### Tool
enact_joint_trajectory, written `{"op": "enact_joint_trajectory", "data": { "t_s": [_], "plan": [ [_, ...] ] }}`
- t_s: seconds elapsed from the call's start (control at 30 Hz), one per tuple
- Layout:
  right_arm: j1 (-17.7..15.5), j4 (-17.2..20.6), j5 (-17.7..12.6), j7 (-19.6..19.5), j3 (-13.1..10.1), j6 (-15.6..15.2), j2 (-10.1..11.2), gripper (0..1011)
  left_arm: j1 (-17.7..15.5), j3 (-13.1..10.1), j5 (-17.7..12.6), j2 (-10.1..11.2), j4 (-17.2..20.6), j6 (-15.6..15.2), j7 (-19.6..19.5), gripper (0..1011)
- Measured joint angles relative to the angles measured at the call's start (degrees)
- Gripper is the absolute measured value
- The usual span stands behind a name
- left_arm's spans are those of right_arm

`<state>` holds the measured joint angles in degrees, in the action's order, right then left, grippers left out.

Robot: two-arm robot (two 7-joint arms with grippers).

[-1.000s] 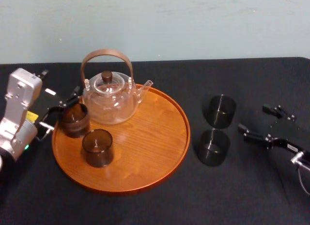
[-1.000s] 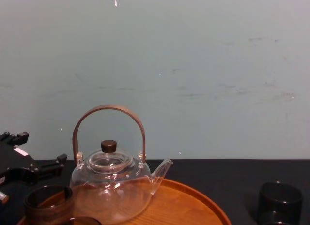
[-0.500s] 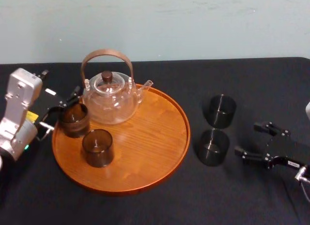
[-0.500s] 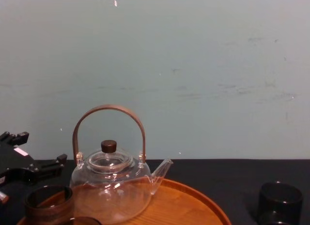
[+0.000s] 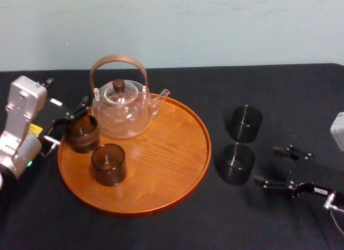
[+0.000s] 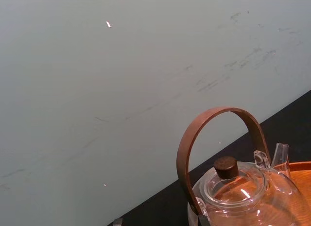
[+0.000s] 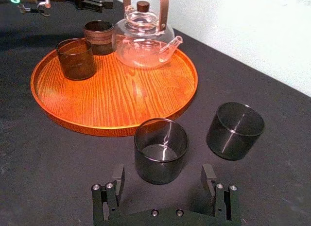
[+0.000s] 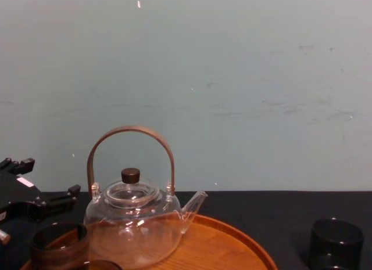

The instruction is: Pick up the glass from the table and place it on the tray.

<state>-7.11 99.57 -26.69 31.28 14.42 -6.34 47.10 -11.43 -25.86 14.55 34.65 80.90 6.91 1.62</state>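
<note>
Just off the tray's right rim, on the side toward the desk's right edge, the glass [image 5: 235, 164] is standing upright and empty, dark and smoky. A second glass [image 5: 244, 123] is standing just behind it, toward the back edge. The right gripper [image 5: 267, 165] is hovering low on the right-edge side of the glass. Its fingers are spread wider than the glass and are holding nothing. In the right wrist view the fingertips are lining up on either side of the glass's near wall, apart from it.

The tray [image 5: 161, 158] is lying on the left half of the desk [image 5: 215, 228]. It is carrying a teapot [image 5: 122, 107] at its back, with a third glass [image 5: 108, 164] and a fourth glass [image 5: 81, 133] on its left part. Its right half is showing bare wood. The left gripper [image 5: 67, 123] is resting near the desk's left edge beside the fourth glass, fingers apart and apparently gripping nothing.

The task is looking barely begun. The approach is nearly made, but closing on the glass, lifting it, carrying it over the rim and setting it on the bare wood are all not yet done.

A matte black cloth is covering the desk, and a pale blue-green wall [image 5: 215, 24] with faint scuffs is rising behind the back edge.
</note>
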Motion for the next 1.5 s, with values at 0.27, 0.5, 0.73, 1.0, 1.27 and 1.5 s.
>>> {"op": "enact_joint_trajectory", "data": {
  "t_s": [0.27, 0.5, 0.73, 1.0, 1.27, 1.5],
  "plan": [
    [1.8, -0.7, 1.0, 0.0, 1.6, -1.8, -0.6, 1002, 0.0, 0.0, 0.0, 0.0, 0.0, 0.0, 0.0, 1001],
    [3.7, -1.8, 1.7, -0.3, 2.9, -3.3, -1.6, 1002, 0.0, 0.0, 0.0, 0.0, 0.0, 0.0, 0.0, 1001],
    [6.0, -3.2, 2.3, -0.3, 4.7, -4.7, -2.8, 1002, 0.0, 0.0, 0.0, 0.0, 0.0, 0.0, 0.0, 1001],
    [7.7, -3.9, 2.7, 0.1, 6.0, -5.4, -3.4, 1002, 0.0, 0.0, 0.0, 0.0, 0.0, 0.0, 0.0, 1001],
    [9.0, -4.7, 3.0, -0.1, 7.0, -5.9, -4.2, 1002, 0.0, 0.0, 0.0, 0.0, 0.0, 0.0, 0.0, 1001],
    [10.8, -5.9, 3.5, -0.3, 7.9, -6.2, -5.3, 1002, 0.0, 0.0, 0.0, 0.0, 0.0, 0.0, 0.0, 1001]
  ]
}}
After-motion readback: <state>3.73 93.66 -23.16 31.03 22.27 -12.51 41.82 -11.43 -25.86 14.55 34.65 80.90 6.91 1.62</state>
